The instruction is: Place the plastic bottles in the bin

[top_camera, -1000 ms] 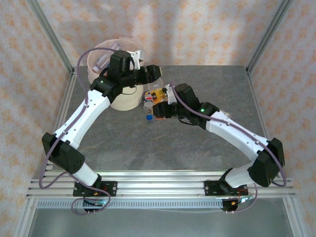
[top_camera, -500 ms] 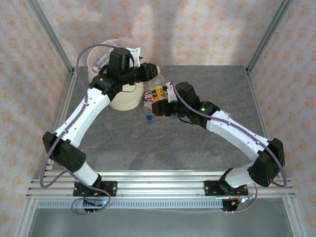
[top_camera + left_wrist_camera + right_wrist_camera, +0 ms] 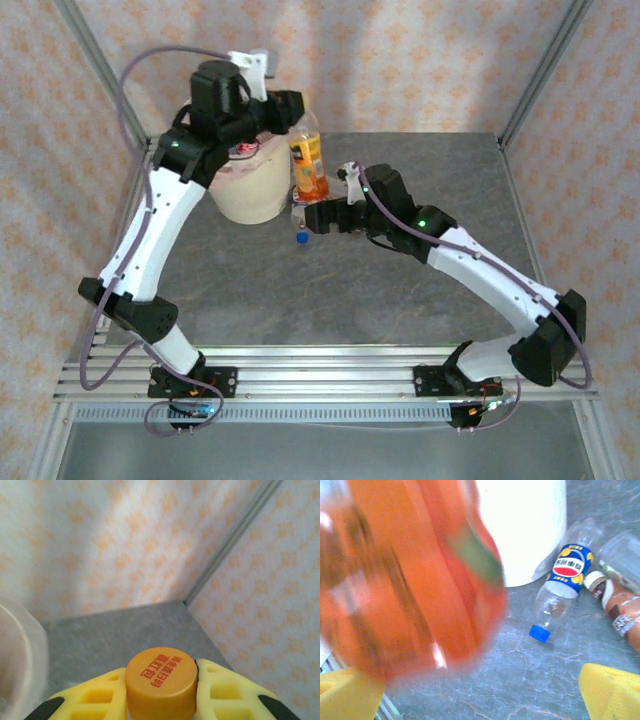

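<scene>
Orange bottle (image 3: 308, 155) hangs upright just beside the bin (image 3: 250, 190), L jaws clenched on its orange cap (image 3: 161, 680). R jaws wide open, holding nothing, near its bottom. Blue-label bottle (image 3: 565, 587) lies on desk (image 3: 520, 690) by the bin.

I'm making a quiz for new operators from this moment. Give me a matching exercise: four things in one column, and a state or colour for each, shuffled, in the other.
Things:
1. orange bottle
2. blue-capped bottle
3. bin
4. right jaws

States:
a. open wide
b. lying on the table
c. cream-coloured
d. upright, gripped by its cap

Pairs: 1-d; 2-b; 3-c; 4-a
</scene>
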Robot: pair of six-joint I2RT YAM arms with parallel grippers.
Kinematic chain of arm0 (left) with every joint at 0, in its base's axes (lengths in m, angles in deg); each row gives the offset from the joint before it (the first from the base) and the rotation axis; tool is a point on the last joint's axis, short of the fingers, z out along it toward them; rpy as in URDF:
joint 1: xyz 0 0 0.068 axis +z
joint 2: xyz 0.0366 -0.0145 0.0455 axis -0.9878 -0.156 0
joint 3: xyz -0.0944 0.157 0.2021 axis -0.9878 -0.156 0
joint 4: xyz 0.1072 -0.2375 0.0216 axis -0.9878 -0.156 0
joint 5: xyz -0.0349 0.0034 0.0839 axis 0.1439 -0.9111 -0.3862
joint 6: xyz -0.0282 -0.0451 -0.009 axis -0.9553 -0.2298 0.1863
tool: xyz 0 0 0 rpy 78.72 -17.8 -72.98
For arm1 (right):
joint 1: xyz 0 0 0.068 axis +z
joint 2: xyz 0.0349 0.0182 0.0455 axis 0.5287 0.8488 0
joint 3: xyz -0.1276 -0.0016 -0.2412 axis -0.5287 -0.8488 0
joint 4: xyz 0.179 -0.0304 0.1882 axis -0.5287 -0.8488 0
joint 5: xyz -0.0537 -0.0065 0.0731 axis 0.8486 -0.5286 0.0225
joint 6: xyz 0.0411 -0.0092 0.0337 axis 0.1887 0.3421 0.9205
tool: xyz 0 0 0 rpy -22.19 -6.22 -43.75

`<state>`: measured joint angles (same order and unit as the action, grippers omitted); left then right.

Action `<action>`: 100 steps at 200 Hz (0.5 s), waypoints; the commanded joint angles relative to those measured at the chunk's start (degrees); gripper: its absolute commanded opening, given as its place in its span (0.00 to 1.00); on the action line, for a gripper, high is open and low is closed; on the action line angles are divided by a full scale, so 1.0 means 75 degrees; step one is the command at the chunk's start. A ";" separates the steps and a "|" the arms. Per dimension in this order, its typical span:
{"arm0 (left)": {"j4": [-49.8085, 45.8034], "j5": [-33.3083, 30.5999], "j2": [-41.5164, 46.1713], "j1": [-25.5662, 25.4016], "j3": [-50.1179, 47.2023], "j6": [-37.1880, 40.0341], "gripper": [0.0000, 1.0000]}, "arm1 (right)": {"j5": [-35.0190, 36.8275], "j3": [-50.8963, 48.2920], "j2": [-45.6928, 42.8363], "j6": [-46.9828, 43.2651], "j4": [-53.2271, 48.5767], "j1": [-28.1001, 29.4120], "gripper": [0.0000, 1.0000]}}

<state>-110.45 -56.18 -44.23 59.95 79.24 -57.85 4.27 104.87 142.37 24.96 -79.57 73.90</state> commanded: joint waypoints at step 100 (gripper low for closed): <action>-0.0322 -0.2559 -0.1037 0.1415 0.2300 0.3498 0.00 | 0.2478 -0.0150 -0.0939 0.0891 -0.1013 0.0051 0.99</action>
<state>-112.05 -69.58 -50.03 69.58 92.53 -39.43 19.43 104.50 135.57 29.94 -85.16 73.90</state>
